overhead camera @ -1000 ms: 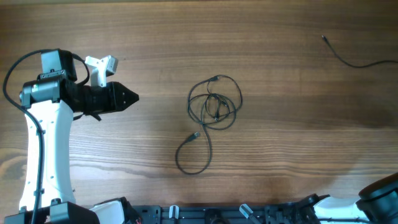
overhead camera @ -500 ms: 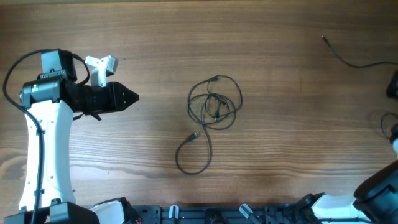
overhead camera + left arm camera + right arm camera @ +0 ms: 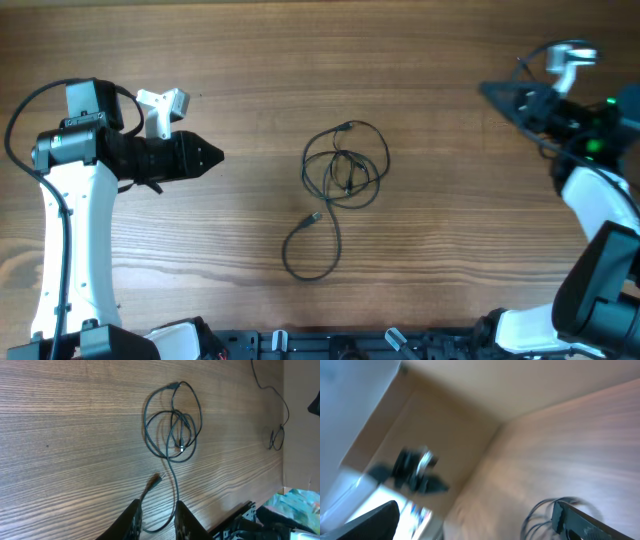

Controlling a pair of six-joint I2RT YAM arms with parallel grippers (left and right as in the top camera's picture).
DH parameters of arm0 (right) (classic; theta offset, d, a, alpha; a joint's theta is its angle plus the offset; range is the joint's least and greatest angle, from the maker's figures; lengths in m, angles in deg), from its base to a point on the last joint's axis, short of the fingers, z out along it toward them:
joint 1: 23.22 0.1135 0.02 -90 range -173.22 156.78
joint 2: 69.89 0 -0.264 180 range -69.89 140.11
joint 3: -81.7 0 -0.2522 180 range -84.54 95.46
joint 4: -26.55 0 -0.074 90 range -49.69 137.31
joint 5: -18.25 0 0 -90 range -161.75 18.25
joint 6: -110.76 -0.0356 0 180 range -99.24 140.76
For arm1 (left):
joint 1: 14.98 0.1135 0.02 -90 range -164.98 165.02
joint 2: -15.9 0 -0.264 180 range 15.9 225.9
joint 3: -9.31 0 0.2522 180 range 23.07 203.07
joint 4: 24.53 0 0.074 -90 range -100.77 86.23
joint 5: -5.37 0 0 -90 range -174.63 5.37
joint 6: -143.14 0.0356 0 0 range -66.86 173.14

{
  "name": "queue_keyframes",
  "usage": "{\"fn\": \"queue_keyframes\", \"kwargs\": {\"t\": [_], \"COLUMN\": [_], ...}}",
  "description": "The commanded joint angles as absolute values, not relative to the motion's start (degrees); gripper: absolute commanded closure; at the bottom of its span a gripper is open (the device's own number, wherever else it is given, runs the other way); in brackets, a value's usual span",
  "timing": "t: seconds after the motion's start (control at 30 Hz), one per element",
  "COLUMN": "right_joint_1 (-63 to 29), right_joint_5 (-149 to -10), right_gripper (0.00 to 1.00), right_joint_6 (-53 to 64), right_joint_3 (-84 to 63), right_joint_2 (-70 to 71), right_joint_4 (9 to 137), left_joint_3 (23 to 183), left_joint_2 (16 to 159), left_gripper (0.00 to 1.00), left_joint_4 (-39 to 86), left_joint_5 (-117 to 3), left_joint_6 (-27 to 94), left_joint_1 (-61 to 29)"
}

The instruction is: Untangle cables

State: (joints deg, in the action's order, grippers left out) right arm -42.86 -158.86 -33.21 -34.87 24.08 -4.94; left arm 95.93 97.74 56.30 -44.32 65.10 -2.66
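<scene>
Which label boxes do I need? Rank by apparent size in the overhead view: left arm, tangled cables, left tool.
1. left arm, though it sits nearer the camera
2. cables, by the outline they span
3. left tool

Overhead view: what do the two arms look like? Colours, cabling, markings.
The left arm has a white link, black joints and a looped black cable. The left gripper is a black wedge beside a white camera mount. The right arm and right gripper match, plus a green light. No markings legible.
</scene>
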Motion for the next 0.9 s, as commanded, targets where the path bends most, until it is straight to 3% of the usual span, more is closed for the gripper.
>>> {"fn": "queue_keyframes", "kwargs": {"t": [0.0, 0.23, 0.33, 0.5, 0.87], "right_joint_1": [-36.70, -32.41, -32.39, -28.81, -27.67], "right_joint_5": [-164.81, -156.41, -150.73, -164.98, -159.60], "right_gripper": [0.00, 0.00, 0.00, 0.01, 0.00], "right_joint_6": [-34.07, -59.99, -67.49, -67.75, -71.49], "right_joint_3": [-34.98, -34.91, -34.06, -25.82, -11.09], "right_joint_2": [24.50, 24.50, 24.45, 24.21, 24.08], "right_joint_4": [-10.60, -43.26, -51.26, -50.97, -41.60], "left_joint_3": [96.22, 96.22, 96.22, 96.22, 96.22], "left_joint_2": [96.80, 96.80, 96.80, 96.80, 96.80], "left_gripper": [0.76, 0.77, 0.77, 0.77, 0.78], "left_joint_4": [56.58, 56.91, 57.34, 58.02, 59.22], "left_joint_5": [-44.25, -44.25, -44.25, -44.25, -44.25], "left_joint_6": [66.46, 66.46, 66.48, 66.50, 67.75], "left_joint_1": [-2.88, -2.88, -2.88, -2.88, -2.88]}}
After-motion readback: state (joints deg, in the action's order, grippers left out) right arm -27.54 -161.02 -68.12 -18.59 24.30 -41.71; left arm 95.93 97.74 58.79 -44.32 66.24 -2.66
